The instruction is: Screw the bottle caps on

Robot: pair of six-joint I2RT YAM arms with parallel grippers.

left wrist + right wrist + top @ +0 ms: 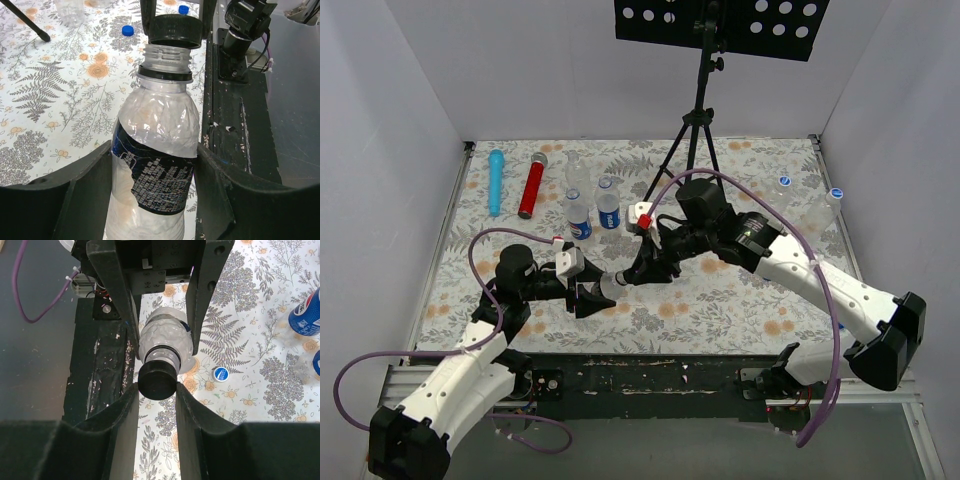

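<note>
My left claw [153, 167] is clamped around the body of a crumpled plastic bottle [160, 125], fingers pressed to either side of its dark label, the mouth pointing away from me. My right claw [157, 390] pinches the black cap [157, 381] between its fingertips and holds it on the bottle's mouth, straight ahead of the left claw. The threaded neck [165, 57] shows bare below the cap's rim, so I judge the cap is only seated or barely started. I cannot tell whether the threads have caught. Next I need to twist the right wrist with light pressure along the neck, keeping the cap square. Loose blue caps [128, 30] lie on the cloth beyond the left claw.
</note>
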